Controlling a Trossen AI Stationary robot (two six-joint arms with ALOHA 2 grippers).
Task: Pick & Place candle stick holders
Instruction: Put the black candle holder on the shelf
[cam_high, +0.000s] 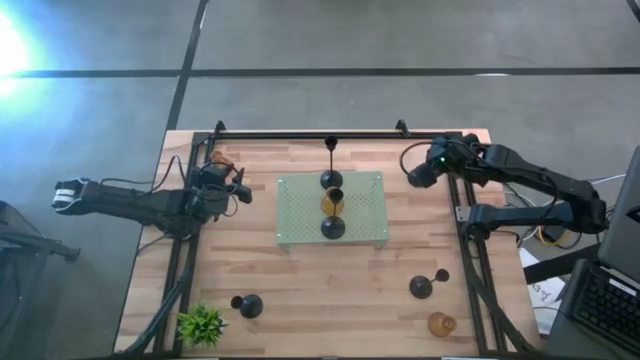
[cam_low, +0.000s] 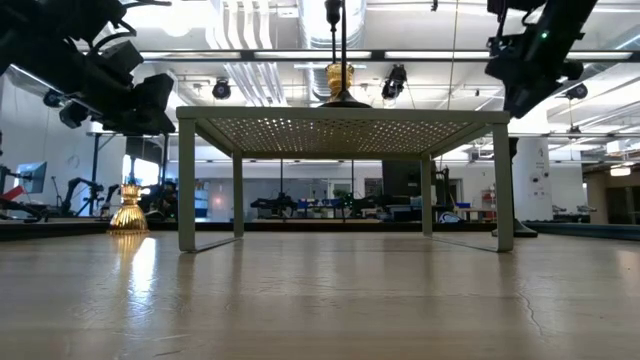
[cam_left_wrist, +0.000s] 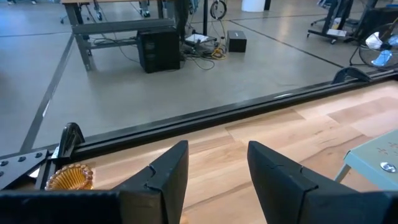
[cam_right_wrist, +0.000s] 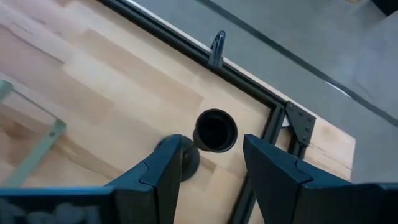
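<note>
From above, three candle stick holders (cam_high: 332, 204) line the stand (cam_high: 366, 207) at centre; the left gripper (cam_high: 238, 187) and right gripper (cam_high: 419, 172) flank it, fingers too small to judge.

Low view: stand top hides most bases.

Left wrist: fingers apart, an amber holder (cam_left_wrist: 69, 177) cut off lower left.

Right wrist: fingers apart above a black holder (cam_right_wrist: 214, 131), base partly hidden.

I see the pale wooden plank table (cam_high: 300, 290) carrying a pale green perforated stand (cam_high: 365, 200), with a small green plant (cam_high: 201, 324) well apart from it
</note>
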